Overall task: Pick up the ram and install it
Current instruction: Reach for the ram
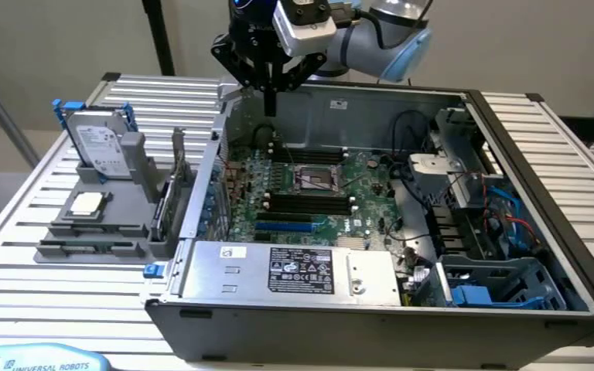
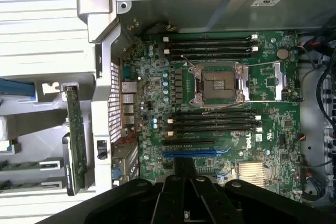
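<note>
One open computer case (image 1: 380,325) on tabletop (image 1: 29,297), holding one motherboard (image 1: 364,174). One grey holder (image 1: 59,230) at the exterior view's left carries one drive (image 1: 103,147), one processor (image 1: 86,202), one card (image 1: 179,182), and probably the ram (image 1: 90,246) in its front slot. Pincer (image 1: 269,108) above case, pinched together, empty.

the thin green ram (image 1: 89,248) stands on its long edge in a grey holder (image 1: 49,252).

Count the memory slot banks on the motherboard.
2. One slot bank lies between the empty processor socket and the case wall; the second slot bank lies between that socket and the blue slot. None seems hidden.
</note>
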Controlling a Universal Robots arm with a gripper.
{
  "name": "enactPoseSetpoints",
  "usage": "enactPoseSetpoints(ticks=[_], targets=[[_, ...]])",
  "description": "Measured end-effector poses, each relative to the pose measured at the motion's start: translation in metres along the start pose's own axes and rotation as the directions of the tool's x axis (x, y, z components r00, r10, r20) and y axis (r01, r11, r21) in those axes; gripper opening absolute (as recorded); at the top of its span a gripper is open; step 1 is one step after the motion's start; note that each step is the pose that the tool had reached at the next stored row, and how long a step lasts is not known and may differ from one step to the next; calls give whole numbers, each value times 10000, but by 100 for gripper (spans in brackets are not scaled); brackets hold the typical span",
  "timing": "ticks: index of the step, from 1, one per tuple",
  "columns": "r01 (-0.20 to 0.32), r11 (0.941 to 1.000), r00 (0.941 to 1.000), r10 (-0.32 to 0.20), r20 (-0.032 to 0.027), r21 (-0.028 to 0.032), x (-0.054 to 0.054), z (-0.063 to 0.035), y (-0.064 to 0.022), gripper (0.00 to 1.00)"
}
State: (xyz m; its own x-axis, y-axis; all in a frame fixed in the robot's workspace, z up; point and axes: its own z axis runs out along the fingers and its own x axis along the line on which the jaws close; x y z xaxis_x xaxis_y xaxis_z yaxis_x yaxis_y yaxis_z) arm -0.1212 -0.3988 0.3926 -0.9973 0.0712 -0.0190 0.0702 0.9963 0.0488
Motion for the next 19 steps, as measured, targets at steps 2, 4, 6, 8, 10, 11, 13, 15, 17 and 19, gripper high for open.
enactPoseSetpoints(ticks=[2,4,6,8,10,11,13,15,17,19], targets=[[0,10000,10000,0,0,0,0,0,0,11],[1,10000,10000,-1,-1,1,0,0,0,11],[1,10000,10000,-1,-2,1,-1,-2,-9,11],[-3,10000,10000,3,0,-1,18,-3,-36,11],[0,10000,10000,0,-1,-4,82,-6,-77,11],[1,10000,10000,-1,-1,-6,125,-7,-96,11],[0,10000,10000,0,-1,-6,213,-11,-128,11],[0,10000,10000,0,-1,-8,301,-14,-159,11],[0,10000,10000,0,-1,-8,389,-17,-183,11],[0,10000,10000,0,-1,-8,482,-18,-200,11]])
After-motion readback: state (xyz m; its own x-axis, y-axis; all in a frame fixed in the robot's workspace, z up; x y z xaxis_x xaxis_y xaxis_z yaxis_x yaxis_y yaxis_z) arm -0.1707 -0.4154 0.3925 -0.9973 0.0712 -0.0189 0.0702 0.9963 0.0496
